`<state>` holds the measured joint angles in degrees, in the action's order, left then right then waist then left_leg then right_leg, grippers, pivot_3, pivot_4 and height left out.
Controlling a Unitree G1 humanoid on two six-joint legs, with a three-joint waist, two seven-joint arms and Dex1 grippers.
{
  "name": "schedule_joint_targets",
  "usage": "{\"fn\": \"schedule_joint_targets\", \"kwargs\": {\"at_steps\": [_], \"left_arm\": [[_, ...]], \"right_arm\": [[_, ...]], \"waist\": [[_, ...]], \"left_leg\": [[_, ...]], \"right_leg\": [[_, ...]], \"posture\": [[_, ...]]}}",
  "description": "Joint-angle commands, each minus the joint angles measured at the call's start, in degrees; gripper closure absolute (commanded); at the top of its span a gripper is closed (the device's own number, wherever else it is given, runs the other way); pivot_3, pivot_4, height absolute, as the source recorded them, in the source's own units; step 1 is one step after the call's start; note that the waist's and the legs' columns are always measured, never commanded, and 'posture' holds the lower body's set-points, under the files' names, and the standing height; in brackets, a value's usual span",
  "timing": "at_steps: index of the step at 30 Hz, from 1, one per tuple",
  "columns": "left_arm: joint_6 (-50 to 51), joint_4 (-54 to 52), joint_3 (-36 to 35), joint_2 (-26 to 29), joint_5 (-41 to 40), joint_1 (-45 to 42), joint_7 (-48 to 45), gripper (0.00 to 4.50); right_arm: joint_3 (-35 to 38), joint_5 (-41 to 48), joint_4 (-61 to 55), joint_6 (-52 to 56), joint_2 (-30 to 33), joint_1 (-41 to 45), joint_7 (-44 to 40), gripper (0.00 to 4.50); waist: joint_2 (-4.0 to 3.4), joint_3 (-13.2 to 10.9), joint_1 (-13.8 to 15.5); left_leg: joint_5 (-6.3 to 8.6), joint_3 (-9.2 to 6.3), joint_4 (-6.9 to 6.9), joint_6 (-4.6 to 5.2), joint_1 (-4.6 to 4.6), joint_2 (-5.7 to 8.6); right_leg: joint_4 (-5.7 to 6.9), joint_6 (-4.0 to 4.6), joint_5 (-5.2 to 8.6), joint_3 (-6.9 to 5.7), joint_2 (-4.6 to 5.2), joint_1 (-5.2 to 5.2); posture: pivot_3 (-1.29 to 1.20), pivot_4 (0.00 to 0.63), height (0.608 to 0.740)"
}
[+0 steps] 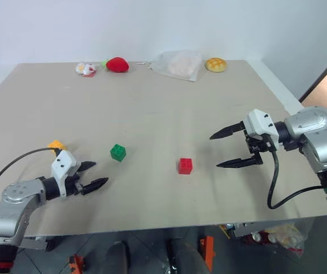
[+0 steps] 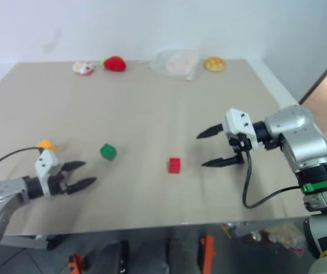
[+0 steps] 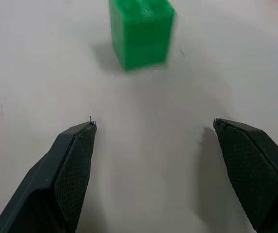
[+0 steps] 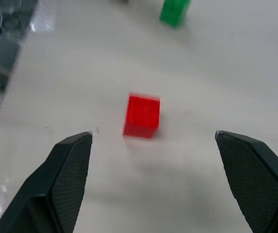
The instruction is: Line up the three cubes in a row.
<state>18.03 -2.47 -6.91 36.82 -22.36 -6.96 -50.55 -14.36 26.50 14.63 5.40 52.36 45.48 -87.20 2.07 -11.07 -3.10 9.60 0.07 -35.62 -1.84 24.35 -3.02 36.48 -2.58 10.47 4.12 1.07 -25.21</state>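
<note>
Three cubes sit on the beige worktop (image 1: 152,114), all in the lower half of the head frame. We note the yellow-orange cube (image 1: 57,146) at lower left, the green cube (image 1: 117,152) right of it toward centre, and the red cube (image 1: 185,165) further right and a touch lower in frame. All three stand apart from one another, none touching; their line runs slightly downward from left to right, not quite straight.

We see the left end effector (image 1: 97,174) low at the lower left of the frame, fingers apart, holding nothing. It points toward frame centre, with the green cube just beyond and above its tips; the yellow-orange cube lies behind it, near its white wrist housing. From the left wrist camera the green cube stands ahead of the two spread fingers (image 3: 75,160), clear of both.

We see the right end effector (image 1: 225,149) at right of centre, raised off the worktop, fingers wide apart and empty, pointing toward the left of the frame. The red cube rests left of its lower finger, untouched. The right wrist camera shows the red cube on the surface between and beyond the fingers.

Along the far edge, top of frame: a red strawberry toy (image 1: 117,64), a small white-and-red item (image 1: 85,69), a clear bag (image 1: 179,64) and a yellow bun (image 1: 216,64).
</note>
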Motion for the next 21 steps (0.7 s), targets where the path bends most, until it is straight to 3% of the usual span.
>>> {"fn": "schedule_joint_targets", "kwargs": {"at_steps": [1, 11, 21], "left_arm": [[0.71, 0.56, -0.05, -1.72, 0.16, -2.46, 2.59, 0.48], [-0.81, 7.76, 3.59, -5.97, 4.57, -9.41, 6.08, 0.48], [-0.73, 8.73, 5.25, -10.37, 5.35, -12.28, 7.35, 0.48]], "right_arm": [[4.06, 2.81, -5.51, 5.21, -2.89, 0.21, 2.86, 0.29], [5.2, 1.61, -18.32, 9.77, -9.21, -5.62, 9.76, 0.29], [5.92, 0.1, -18.66, 12.46, -15.56, -5.44, 17.77, 0.29]], "waist": [[0.0, 0.0, 0.07], [0.01, 0.01, 0.58], [0.06, 0.04, 0.82]], "left_leg": [[-0.01, -0.01, -0.02, 0.01, -0.01, 0.0], [-0.04, -0.06, -0.24, 0.0, 0.1, 0.04], [-0.09, -0.08, -0.44, -0.04, 0.11, 0.04]], "right_leg": [[0.03, -0.01, -0.04, 0.0, -0.02, 0.0], [0.16, -0.06, -0.05, 0.01, -0.05, 0.0], [0.2, -0.11, -0.1, 0.01, -0.03, 0.12]], "posture": [[0.0, 0.15, 0.739], [0.0, 0.15, 0.739], [0.0, 0.15, 0.739]]}}
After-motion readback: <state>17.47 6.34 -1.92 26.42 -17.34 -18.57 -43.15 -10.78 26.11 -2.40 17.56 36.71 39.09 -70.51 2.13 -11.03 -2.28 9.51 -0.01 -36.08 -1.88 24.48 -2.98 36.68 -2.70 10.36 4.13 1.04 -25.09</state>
